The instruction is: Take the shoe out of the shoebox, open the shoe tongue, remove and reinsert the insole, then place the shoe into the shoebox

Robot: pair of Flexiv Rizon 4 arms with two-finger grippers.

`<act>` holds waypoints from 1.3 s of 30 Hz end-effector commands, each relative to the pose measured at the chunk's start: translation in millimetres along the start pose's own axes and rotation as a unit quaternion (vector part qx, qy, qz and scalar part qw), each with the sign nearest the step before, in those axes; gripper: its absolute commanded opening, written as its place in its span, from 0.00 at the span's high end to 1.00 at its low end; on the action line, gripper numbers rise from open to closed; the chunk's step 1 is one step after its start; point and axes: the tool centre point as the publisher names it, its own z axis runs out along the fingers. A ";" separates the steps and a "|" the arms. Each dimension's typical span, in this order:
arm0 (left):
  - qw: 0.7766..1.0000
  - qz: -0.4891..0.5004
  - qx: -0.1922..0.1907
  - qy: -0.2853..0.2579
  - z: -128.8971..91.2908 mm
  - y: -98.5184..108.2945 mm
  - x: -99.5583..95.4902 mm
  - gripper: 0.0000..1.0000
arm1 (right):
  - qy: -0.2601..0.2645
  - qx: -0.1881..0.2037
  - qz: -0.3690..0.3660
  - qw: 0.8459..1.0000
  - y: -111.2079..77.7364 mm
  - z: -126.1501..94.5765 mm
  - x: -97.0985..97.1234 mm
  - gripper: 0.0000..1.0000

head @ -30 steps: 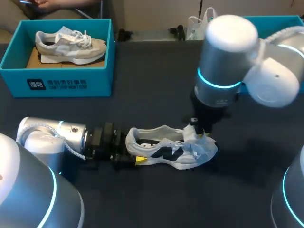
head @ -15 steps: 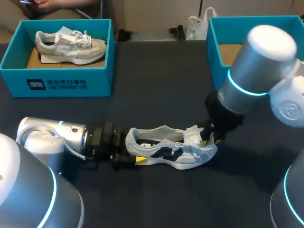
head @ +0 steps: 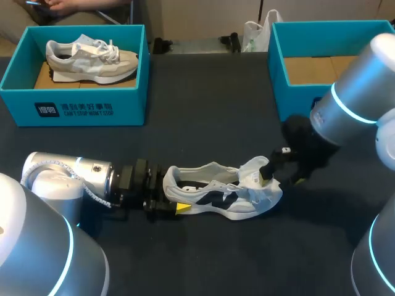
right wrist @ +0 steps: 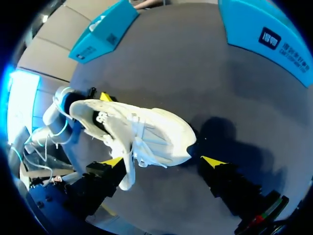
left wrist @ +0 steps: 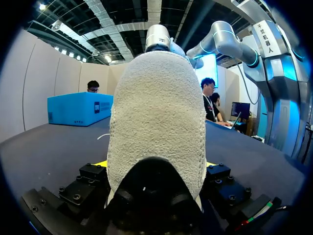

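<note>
A white and grey shoe [head: 219, 194] with dark side stripes lies on the dark table, toe pointing right. My left gripper [head: 170, 197] holds its heel [left wrist: 155, 122], one finger on each side, and the heel fills the left wrist view. The tongue [head: 253, 169] stands pulled up near the toe. Just right of the toe, my right gripper [head: 282, 177] is open. In the right wrist view the shoe [right wrist: 142, 132] lies ahead of my right gripper [right wrist: 164, 161], its toe between the spread fingers. The insole is partly visible.
A teal shoebox [head: 15, 74] at the back left holds a second pale shoe [head: 92, 58]. Another teal shoebox [head: 278, 68] stands at the back right with a bare cardboard floor. Bare table lies between the boxes and in front of the shoe.
My right gripper has opened, let go of the tongue, and swung from above the shoe to the right of the toe. The left gripper and shoe stayed still.
</note>
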 end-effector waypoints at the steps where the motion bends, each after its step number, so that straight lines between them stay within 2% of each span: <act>1: 1.000 0.000 0.000 -0.001 -0.3 0.3 0.7 1.00 | -0.024 -0.009 -0.024 0.999 -7.6 -29.9 9.5 0.00; 7: 1.000 0.000 0.000 -0.001 -0.3 0.3 0.7 1.00 | -0.067 -0.002 -0.082 0.994 0.4 -59.5 30.1 0.00; 11: 1.000 0.000 0.000 -0.001 -0.3 0.3 0.7 1.00 | -0.126 0.020 -0.123 0.984 7.6 -75.6 46.7 0.00; 12: 1.000 0.000 0.000 -0.001 -0.3 0.3 0.7 1.00 | -0.156 0.021 -0.141 0.977 8.9 -79.8 52.7 0.00; 14: 1.000 0.000 0.000 -0.001 -0.3 0.3 0.7 1.00 | -0.181 0.031 -0.178 0.967 10.2 -86.5 65.3 0.00; 19: 1.000 0.000 0.000 -0.001 -0.3 0.3 0.7 1.00 | -0.249 0.063 -0.292 0.921 14.3 -88.9 110.2 0.01; 21: 1.000 0.000 0.000 -0.001 -0.3 0.3 0.7 1.00 | -0.257 0.076 -0.321 0.908 16.4 -84.1 123.9 0.30; 22: 1.000 0.000 0.000 -0.001 -0.3 0.3 0.7 1.00 | -0.259 0.080 -0.331 0.904 17.1 -81.1 129.8 0.55; 24: 1.000 0.000 0.000 -0.001 -0.3 0.3 0.7 1.00 | -0.265 0.089 -0.352 0.893 18.3 -75.6 140.0 0.77; 25: 1.000 0.000 0.000 -0.001 -0.3 0.3 0.7 1.00 | -0.264 0.092 -0.361 0.890 19.4 -73.2 144.4 1.00; 30: 1.000 0.000 0.000 -0.001 -0.3 0.3 0.7 1.00 | -0.244 0.110 -0.415 0.870 31.2 -60.6 162.9 1.00; 32: 1.000 0.000 0.000 -0.001 -0.3 0.3 0.7 1.00 | -0.218 0.117 -0.460 0.853 39.3 -53.0 169.7 1.00; 33: 1.000 0.000 0.000 -0.001 -0.3 0.3 0.7 1.00 | -0.191 0.121 -0.473 0.851 42.8 -49.9 172.1 1.00; 39: 1.000 0.000 0.000 -0.001 -0.3 0.3 0.7 1.00 | -0.191 0.121 -0.473 0.851 42.8 -49.9 172.1 1.00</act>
